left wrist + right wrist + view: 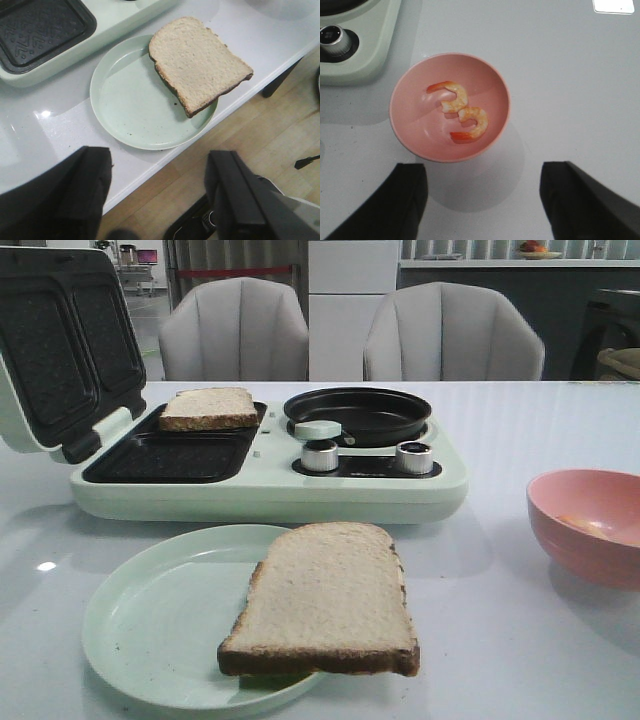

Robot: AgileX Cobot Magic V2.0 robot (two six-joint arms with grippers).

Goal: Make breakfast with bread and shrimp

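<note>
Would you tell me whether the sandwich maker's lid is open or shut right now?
Open. The lid is tilted back, exposing both grill wells; one bread slice lies in the rear well, while the front well is bare.

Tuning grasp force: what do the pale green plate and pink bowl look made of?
Pale green round plate: probably melamine or plastic; matte, soft sheen, thin raised rim. Could be glazed ceramic. Salmon-pink round bowl: likely plastic too; satin surface, dull highlights, uniform colour. Neither is certain from looks alone.

Two bread slices: one (322, 598) on plate, one (208, 408) on grill tray. Two shrimp (451, 97) (471, 123) in bowl. One plate (150, 625), one bowl (590, 525), one pan (360, 414), two knobs (320, 455) (413, 457)
</note>
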